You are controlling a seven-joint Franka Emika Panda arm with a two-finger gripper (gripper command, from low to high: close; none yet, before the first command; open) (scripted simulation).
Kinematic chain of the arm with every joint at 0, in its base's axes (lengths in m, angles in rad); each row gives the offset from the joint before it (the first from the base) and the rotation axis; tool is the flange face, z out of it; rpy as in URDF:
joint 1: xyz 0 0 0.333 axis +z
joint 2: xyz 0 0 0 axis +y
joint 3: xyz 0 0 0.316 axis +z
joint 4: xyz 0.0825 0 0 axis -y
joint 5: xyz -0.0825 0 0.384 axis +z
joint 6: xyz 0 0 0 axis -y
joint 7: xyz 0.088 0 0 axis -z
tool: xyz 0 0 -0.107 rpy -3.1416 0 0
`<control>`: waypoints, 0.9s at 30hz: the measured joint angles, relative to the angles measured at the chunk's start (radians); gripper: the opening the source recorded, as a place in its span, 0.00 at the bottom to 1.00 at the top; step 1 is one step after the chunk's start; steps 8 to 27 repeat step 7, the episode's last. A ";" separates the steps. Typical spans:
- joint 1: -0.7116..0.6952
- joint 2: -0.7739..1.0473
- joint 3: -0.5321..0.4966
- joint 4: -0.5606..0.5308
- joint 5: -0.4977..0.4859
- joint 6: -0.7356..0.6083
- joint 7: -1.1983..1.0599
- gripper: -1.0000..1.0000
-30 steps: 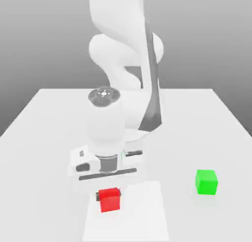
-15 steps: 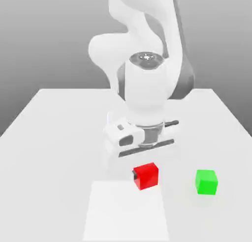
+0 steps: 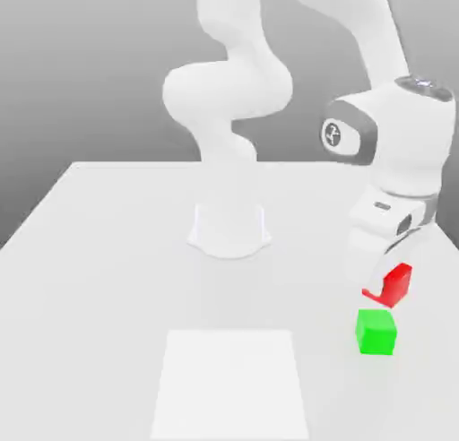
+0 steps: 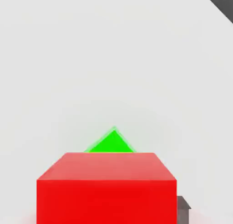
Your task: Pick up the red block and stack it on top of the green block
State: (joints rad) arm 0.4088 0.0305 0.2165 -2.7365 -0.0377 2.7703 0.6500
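Gripper (image 3: pixel 387 287) jaws clamped on red block (image 3: pixel 392 285), above green block (image 3: pixel 376 331). Round logo on the arm is illegible. Red block hides most of green block in hand view.

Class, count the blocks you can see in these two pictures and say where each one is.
2. The red block is held in the gripper, off the table. The green block sits on the table just below it.

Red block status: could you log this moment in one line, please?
red block: held in jaws, lifted | green block: on table, just below | stack: not yet done
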 joint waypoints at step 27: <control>0.011 0.102 -0.021 0.000 -0.063 0.096 0.045 1.00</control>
